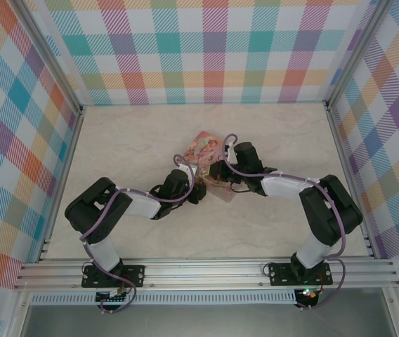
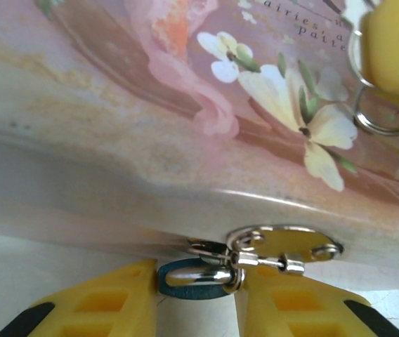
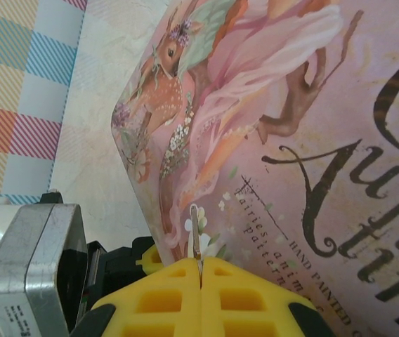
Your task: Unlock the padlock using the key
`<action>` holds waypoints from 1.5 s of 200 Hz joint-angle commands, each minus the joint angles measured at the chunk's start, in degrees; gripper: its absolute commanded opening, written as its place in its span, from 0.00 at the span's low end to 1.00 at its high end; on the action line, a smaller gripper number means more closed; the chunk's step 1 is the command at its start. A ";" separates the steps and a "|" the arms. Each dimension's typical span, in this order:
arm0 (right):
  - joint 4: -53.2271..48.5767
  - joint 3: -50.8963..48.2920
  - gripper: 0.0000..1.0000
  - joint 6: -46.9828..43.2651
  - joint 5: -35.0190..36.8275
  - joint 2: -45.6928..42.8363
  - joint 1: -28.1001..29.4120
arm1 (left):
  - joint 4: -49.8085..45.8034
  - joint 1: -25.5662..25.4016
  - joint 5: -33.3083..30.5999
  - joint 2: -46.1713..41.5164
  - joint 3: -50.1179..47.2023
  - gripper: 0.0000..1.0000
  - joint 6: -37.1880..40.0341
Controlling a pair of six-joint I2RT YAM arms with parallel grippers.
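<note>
The pink tin box is lying in the middle of the table, and both arms are reaching to it from the near side. The left gripper is standing at the tin's near edge, its yellow fingers sitting narrow on either side of the padlock; they are lying just beside the blue-teal body, but whether they are pressing it I cannot tell. The padlock is hanging low at the front rim of the tin, its silvery shackle meeting the metal hasp. The right gripper is hovering over the lid with its fingers pressed fully together, pinching the key, a thin grey sliver that is sticking out of the fingertips toward the painted deer. In the left wrist view a wire ring is hanging beside the right gripper's yellow finger, over the painted flowers. The key is staying apart from the padlock.
</note>
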 commanded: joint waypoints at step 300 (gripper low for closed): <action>-4.32 -17.93 0.01 -22.25 5.45 -16.64 2.52 | -14.73 -0.37 7.01 -6.84 11.21 0.22 -22.34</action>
